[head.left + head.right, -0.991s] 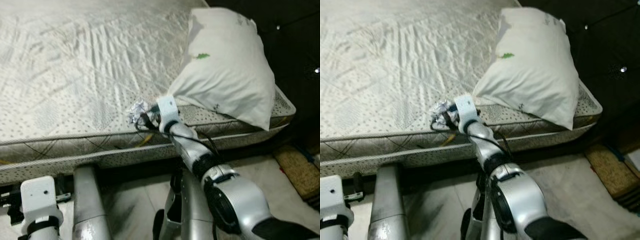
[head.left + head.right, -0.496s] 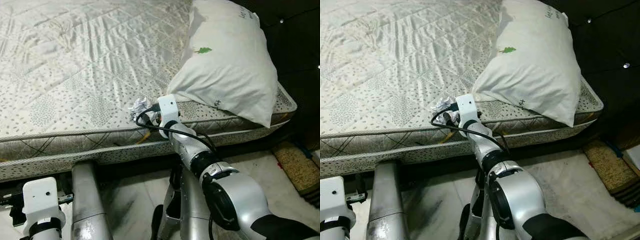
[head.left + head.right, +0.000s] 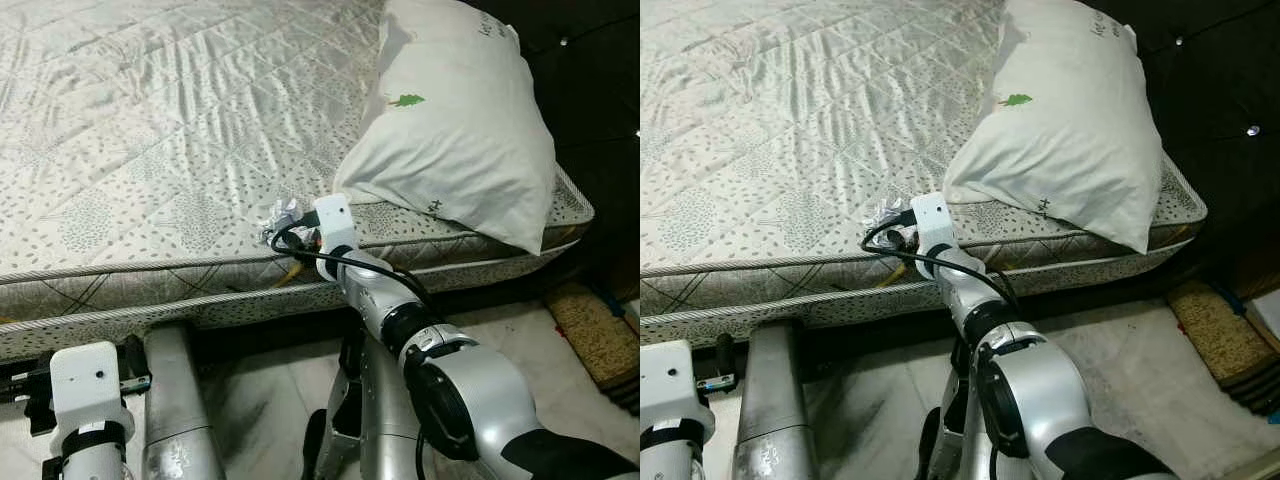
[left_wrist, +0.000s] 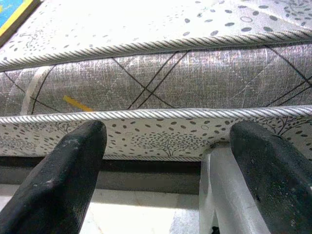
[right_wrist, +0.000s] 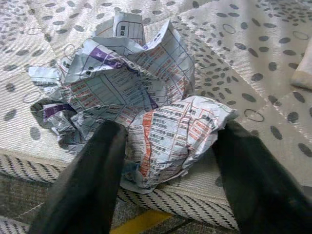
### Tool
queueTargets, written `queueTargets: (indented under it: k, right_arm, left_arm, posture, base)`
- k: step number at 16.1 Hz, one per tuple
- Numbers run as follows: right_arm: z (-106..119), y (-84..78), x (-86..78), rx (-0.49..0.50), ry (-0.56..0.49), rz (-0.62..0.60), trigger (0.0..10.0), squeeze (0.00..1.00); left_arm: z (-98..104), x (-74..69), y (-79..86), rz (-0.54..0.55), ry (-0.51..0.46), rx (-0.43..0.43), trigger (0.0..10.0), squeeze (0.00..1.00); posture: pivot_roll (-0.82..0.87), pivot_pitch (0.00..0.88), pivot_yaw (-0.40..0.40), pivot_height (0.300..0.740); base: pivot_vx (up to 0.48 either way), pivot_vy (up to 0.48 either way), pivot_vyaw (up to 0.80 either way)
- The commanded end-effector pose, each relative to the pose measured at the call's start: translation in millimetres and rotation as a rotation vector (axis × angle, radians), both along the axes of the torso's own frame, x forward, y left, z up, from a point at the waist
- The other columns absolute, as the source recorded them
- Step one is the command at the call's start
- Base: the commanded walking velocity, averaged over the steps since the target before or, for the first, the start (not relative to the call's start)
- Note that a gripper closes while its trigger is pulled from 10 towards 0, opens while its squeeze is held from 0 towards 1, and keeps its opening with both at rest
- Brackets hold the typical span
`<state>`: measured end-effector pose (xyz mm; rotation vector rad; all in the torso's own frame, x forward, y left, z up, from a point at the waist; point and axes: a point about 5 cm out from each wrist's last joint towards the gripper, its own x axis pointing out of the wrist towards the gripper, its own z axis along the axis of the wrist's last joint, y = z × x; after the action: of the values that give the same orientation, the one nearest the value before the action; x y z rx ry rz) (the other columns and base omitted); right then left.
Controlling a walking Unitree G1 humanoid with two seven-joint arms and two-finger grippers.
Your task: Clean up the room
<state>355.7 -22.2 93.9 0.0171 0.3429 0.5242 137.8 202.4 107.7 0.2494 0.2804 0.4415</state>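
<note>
- One crumpled ball of printed paper (image 5: 131, 102), white with red, blue and purple print, lies on the near edge of the bed, just left of the pillow's lower corner and right at the corded seam where the top meets the side.
- One right gripper (image 5: 163, 161) reaches to it: its two black fingers (image 5: 85, 185) stand apart on either side of the paper's near lobe, close against it, spread and not yet clamped on it. Whether the pads actually touch the paper, I cannot tell.
- One silver right arm (image 3: 440, 370) with a black cable looped at the wrist stretches from the near right up to the bed's edge.
- One white stuffed pillow (image 3: 455, 120) with a small green mark lies at the far right of the bed, its lower right corner hanging over the mattress rim.
- One pale quilted mattress (image 3: 150, 130) with a grey dotted leaf pattern spreads wide to the left and far side of the paper; two corded seams run along its near side.
- One left gripper (image 4: 165, 180) hangs low at the near left, facing the mattress side, its fingers wide apart and holding nothing.
- One pale tiled floor (image 3: 1140, 360) lies open on the near right, below the bed.
- One tan woven mat (image 3: 600, 335) sits at the floor's right edge.
</note>
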Motion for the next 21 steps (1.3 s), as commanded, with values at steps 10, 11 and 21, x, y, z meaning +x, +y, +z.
queueTargets:
  k: [10,11,21]
  right_arm:
    - [-14.5,18.8,-15.1,0.059,0.096,0.025,0.0,0.00]
    - [-14.4,18.6,-15.0,0.059,0.096,0.024,0.0,0.00]
    - [-12.2,5.7,-8.8,0.147,0.119,-0.046,0.0,0.00]
  left_arm:
    - [12.3,13.1,-29.3,-0.261,-0.116,-0.128,10.0,0.00]
    - [11.9,13.3,-29.3,-0.259,-0.113,-0.126,10.0,0.00]
    - [2.9,34.2,-27.1,-0.306,-0.140,-0.115,10.0,0.00]
  posture:
    - [0.38,0.155,-0.234,0.486]
    - [0.38,0.155,-0.234,0.486]
    - [0.32,0.019,-0.197,0.486]
  base:
    - [0.000,0.000,0.00]
    - [0.000,0.000,0.00]
    - [0.000,0.000,0.00]
